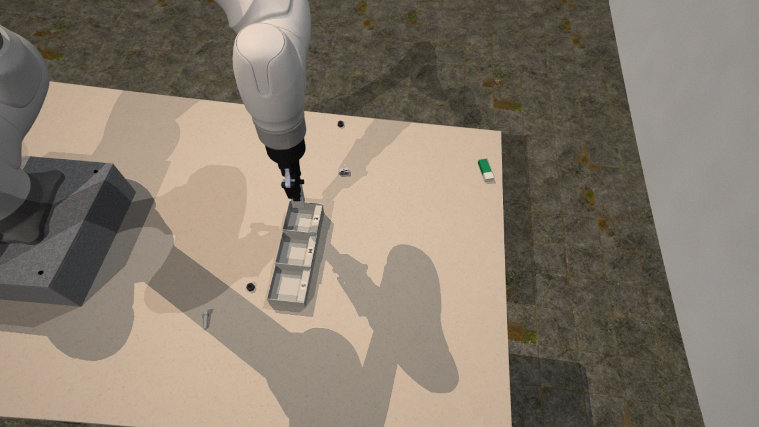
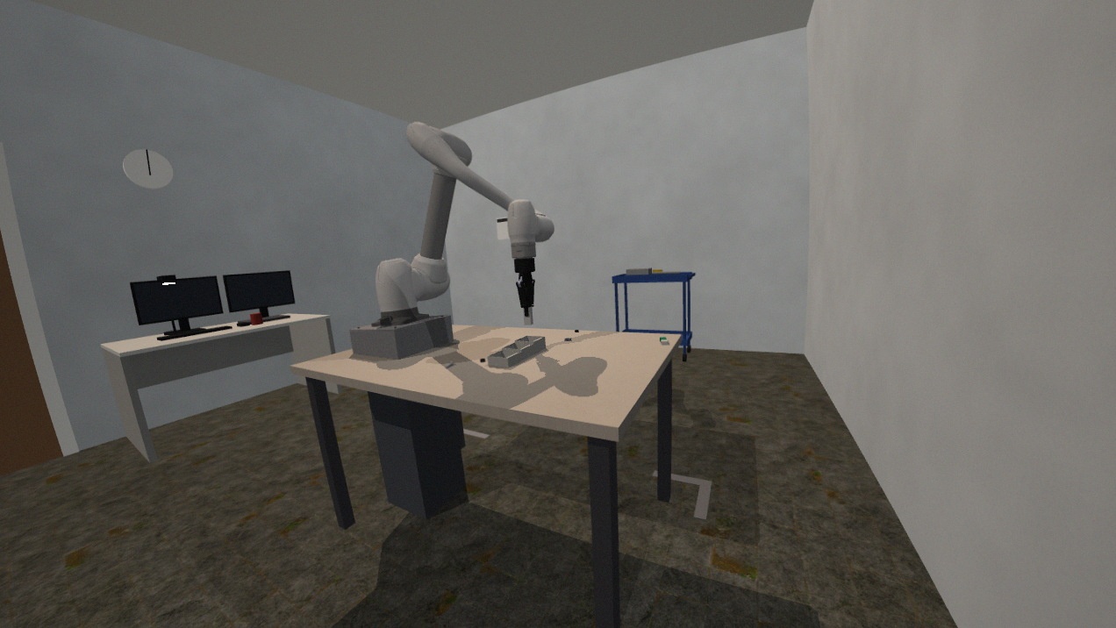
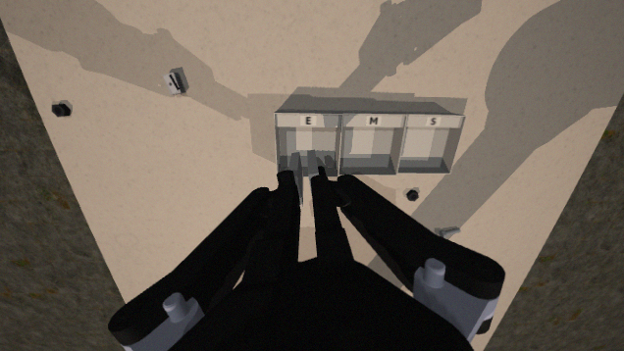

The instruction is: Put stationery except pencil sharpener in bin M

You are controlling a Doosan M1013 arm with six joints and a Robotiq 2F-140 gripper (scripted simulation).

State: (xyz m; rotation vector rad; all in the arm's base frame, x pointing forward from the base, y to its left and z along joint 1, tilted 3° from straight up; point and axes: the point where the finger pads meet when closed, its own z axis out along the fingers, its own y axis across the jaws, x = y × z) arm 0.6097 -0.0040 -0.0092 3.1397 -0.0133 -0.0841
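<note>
Green and white, the one eraser [image 1: 486, 169] [image 2: 663, 340] lies well apart from the gripper [image 1: 297, 201] [image 2: 527, 317] [image 3: 304, 159], which is closed down to a narrow gap with nothing in its grasp, raised near the E end of the grey tray [image 1: 286, 302] [image 2: 504, 361] [image 3: 453, 147]. I count one pencil sharpener [image 1: 343, 171] [image 2: 568, 338] [image 3: 174, 83], two black nuts [image 1: 340, 124] [image 2: 575, 331] [image 3: 62, 109], one bolt [image 1: 206, 319] [image 2: 448, 365] [image 3: 448, 231] and three joined bins, the M bin [image 1: 295, 251] [image 3: 363, 142] in the middle. The eraser sits near the table [image 1: 425, 212] [image 2: 405, 381] [image 3: 147, 196] edge farthest from the arm's base, with a broad stretch of table top between it and the tray.
</note>
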